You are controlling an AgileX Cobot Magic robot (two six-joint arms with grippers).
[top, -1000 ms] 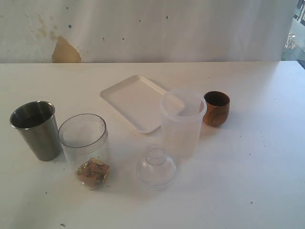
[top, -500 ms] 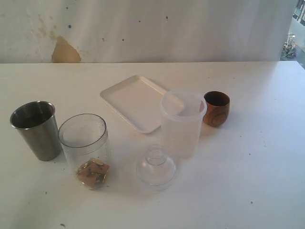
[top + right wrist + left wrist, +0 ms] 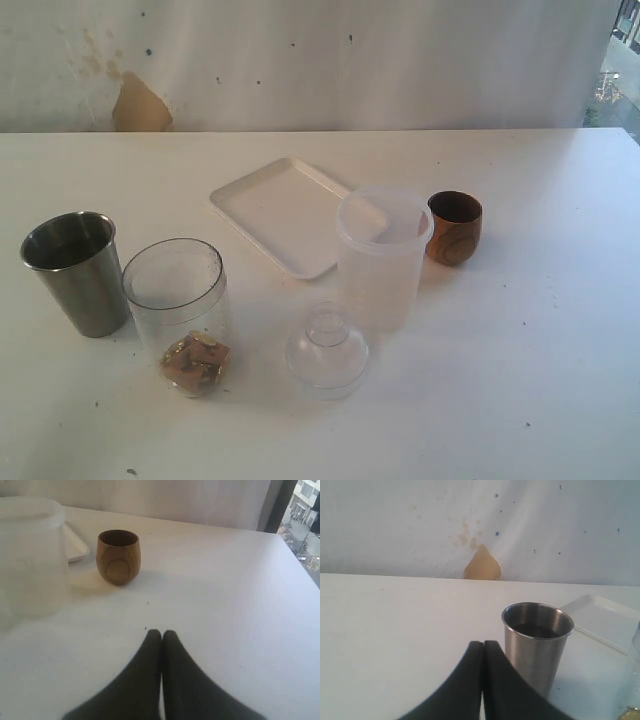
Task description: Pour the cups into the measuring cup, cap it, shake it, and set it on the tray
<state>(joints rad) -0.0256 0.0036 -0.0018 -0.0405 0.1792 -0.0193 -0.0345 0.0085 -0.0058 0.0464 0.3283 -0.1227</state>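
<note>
The steel tumbler [image 3: 77, 270] stands upright at the left of the table. Beside it stands the clear measuring cup [image 3: 178, 305], with brown bits [image 3: 196, 363] at its bottom. The brown wooden cup [image 3: 454, 227] stands upright at the right, and the white tray [image 3: 285, 211] lies behind the middle. Neither gripper shows in the exterior view. In the left wrist view my left gripper [image 3: 483, 643] is shut and empty, just short of the tumbler [image 3: 537, 647]. In the right wrist view my right gripper [image 3: 161, 632] is shut and empty, well short of the wooden cup [image 3: 118, 556].
A frosted plastic tub [image 3: 383, 255] stands between the tray and the wooden cup. A clear dome cap [image 3: 327, 349] rests on the table in front of it. A stained white wall [image 3: 320, 60] backs the table.
</note>
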